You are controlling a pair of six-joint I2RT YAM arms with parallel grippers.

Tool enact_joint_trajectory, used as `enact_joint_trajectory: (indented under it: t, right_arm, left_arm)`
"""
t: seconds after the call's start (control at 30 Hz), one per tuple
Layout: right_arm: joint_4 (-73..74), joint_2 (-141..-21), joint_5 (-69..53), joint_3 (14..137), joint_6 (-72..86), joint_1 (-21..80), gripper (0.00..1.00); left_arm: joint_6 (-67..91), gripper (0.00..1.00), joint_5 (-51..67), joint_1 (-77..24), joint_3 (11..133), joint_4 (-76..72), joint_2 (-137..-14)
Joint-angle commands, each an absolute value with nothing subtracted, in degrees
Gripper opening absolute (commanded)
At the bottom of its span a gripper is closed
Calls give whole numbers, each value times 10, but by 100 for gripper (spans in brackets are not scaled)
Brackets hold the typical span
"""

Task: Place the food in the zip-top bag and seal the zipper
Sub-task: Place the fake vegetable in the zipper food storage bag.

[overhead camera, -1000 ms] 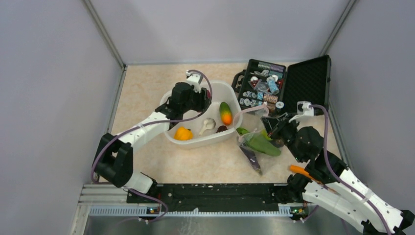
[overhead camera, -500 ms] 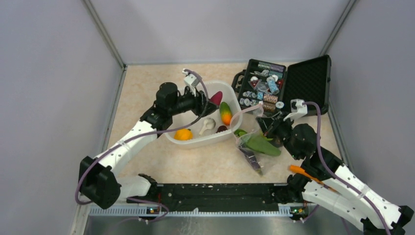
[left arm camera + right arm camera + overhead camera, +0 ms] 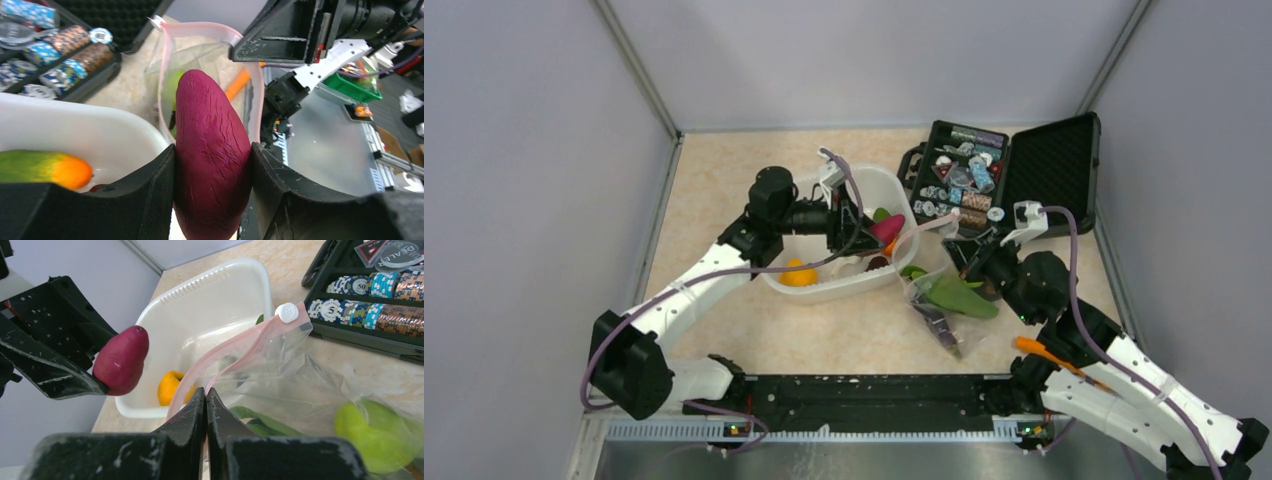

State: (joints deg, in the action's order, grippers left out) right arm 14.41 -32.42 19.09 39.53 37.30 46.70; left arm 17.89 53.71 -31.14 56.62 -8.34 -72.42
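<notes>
While the left arm (image 3: 689,288) swings: it has crossed the tub (image 3: 220,300), mid-worktop (image 3: 724,180), rightward.
Zip-top bag (image 3: 310,365): beside the tub, toward the right edge, greens (image 3: 959,295) inside.
Left hand (image 3: 861,226): jaws partly spread, clamping purple food (image 3: 210,140) near the bag mouth.
Right hand (image 3: 205,396): fully closed, pinching the zipper (image 3: 240,352), mouth held open.
Next: release inside, likely.
</notes>
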Motion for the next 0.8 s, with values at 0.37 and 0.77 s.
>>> enact_joint_trajectory:
  t: [0.37,0.77]
  right_arm:
    - [90,-341,132,410,368,468,0]
    - [90,-309,173,402,391,468,0]
  left_arm:
    - [83,43,447,-407,736,127,-824]
    - [164,43,385,-446,722,66,-864]
